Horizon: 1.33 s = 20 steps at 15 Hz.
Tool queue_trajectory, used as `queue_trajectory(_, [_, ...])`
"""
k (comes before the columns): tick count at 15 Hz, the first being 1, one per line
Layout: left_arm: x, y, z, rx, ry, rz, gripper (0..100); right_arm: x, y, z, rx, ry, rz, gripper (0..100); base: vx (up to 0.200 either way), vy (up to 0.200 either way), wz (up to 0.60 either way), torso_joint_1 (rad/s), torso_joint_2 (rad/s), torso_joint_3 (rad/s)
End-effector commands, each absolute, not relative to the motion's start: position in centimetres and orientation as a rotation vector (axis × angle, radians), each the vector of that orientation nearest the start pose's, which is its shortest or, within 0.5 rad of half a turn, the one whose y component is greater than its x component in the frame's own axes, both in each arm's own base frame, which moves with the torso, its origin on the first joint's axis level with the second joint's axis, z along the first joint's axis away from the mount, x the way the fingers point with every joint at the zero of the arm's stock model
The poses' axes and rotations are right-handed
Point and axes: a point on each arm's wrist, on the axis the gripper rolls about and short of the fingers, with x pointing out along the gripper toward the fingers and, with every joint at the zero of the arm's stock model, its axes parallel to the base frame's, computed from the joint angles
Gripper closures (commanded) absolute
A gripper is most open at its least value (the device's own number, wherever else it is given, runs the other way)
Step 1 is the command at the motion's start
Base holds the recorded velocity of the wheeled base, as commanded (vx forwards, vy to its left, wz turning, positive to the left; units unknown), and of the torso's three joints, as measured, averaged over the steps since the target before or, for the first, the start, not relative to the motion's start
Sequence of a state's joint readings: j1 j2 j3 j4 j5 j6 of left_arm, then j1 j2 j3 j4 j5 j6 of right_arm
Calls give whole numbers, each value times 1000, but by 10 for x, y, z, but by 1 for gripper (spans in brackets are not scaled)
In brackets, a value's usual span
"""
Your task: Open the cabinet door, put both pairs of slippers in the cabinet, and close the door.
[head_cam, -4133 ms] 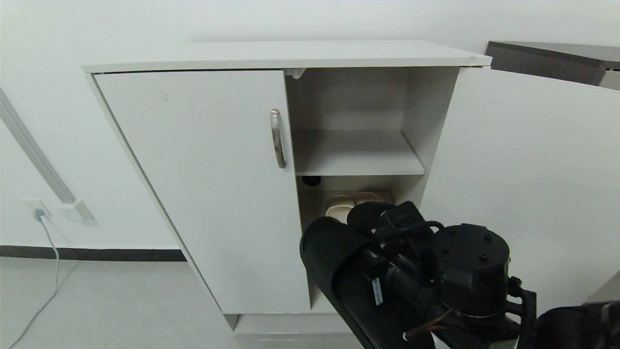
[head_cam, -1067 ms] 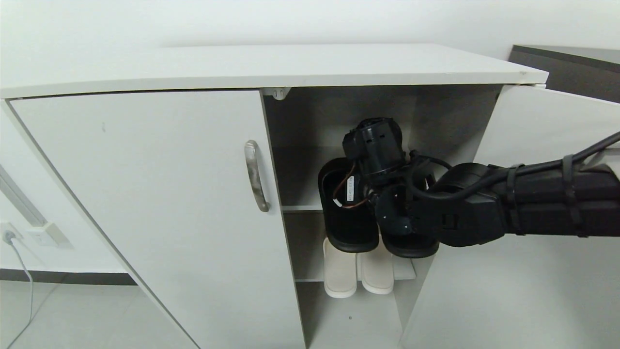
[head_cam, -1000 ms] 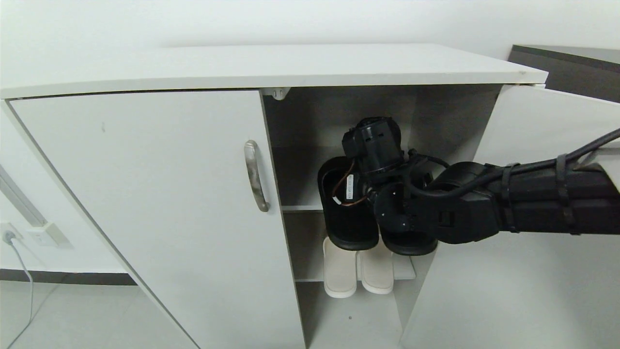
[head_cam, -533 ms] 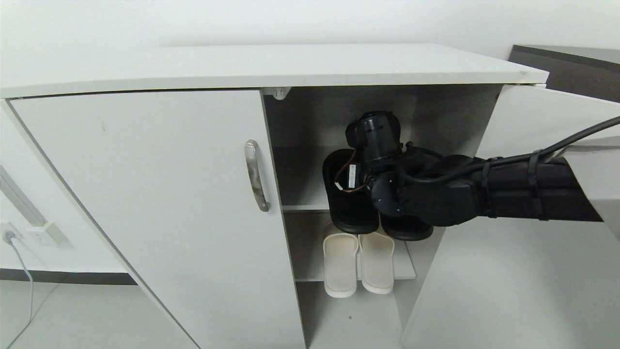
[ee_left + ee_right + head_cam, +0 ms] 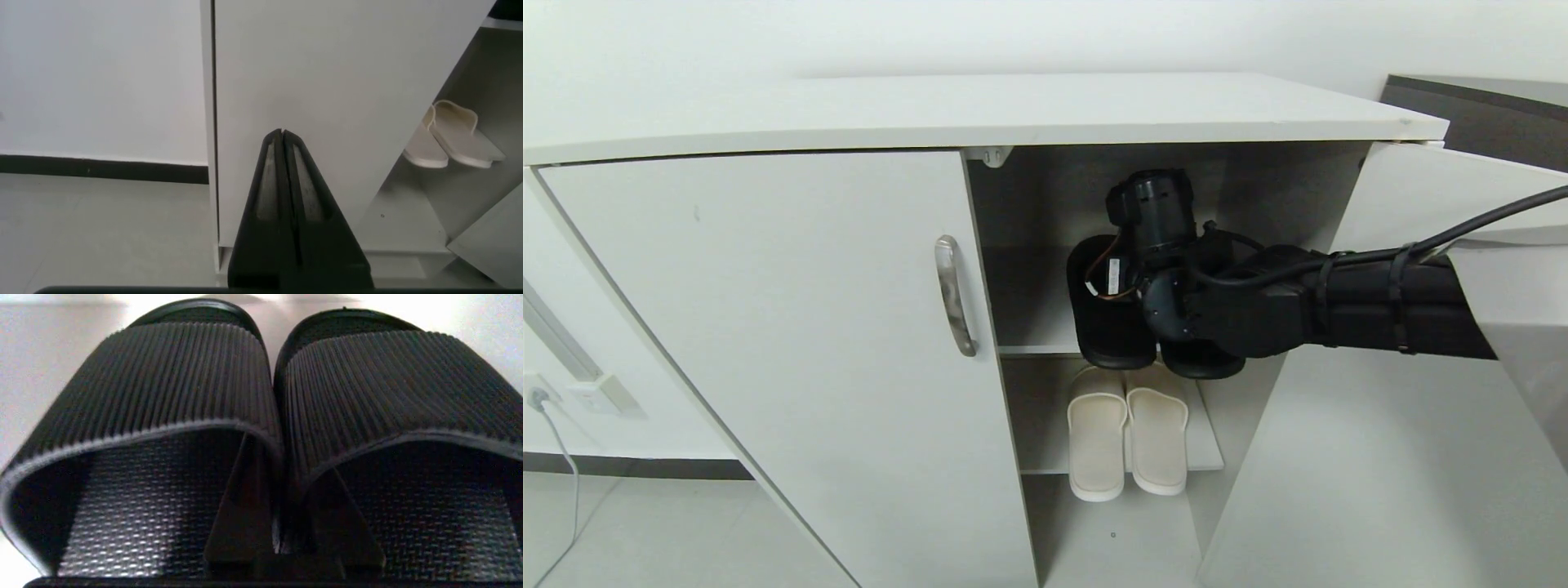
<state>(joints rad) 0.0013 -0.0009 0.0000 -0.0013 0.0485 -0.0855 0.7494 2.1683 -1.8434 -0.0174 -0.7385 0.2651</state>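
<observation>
**Right pincer** [image 5: 284, 486]: we see its fingers closed on the touching inner walls of the black slippers [image 5: 1112, 327], one finger inside each. The pair is held at the upper shelf [image 5: 1029, 302] of the cabinet [image 5: 1013, 106], with the near ends overhanging the shelf's front edge. The white slippers [image 5: 1127, 429] lie side by side on the shelf below.

**Left pincer** [image 5: 282, 140]: closed and empty, facing the closed left door [image 5: 768, 327].

Right arm [image 5: 1339, 314] outstretched, right gripper [image 5: 288, 518] pinching the black slippers [image 5: 188, 384]; left gripper [image 5: 282, 192] jaws pressed together
</observation>
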Motion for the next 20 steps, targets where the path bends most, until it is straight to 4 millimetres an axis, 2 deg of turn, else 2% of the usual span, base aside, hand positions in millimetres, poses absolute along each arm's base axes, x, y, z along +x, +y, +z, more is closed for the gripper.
queue_trajectory(1, [-23,1,76,-86,-4,51,100,344,298,229,51,232,-22,100,0,0,0,0,0,0])
queue_trajectory(4, [-23,1,76,-86,-4,51,100,346,300,227,51,232,-22,100,0,0,0,0,0,0])
queue_trajectory(5, [-23,1,76,-86,-4,51,100,346,300,227,51,232,-22,0,0,0,0,0,0,0])
queue_trajectory(9, [-23,1,76,-86,-4,51,100,338,296,229,40,245,-18,0,0,0,0,0,0,0])
queue_trajectory(17, [-23,1,76,-86,-4,52,100,274,271,251,92,271,35,0,0,0,0,0,0,0])
queue_trajectory(20, [-23,1,76,-86,-4,52,100,237,266,257,95,284,110,0,0,0,0,0,0,0])
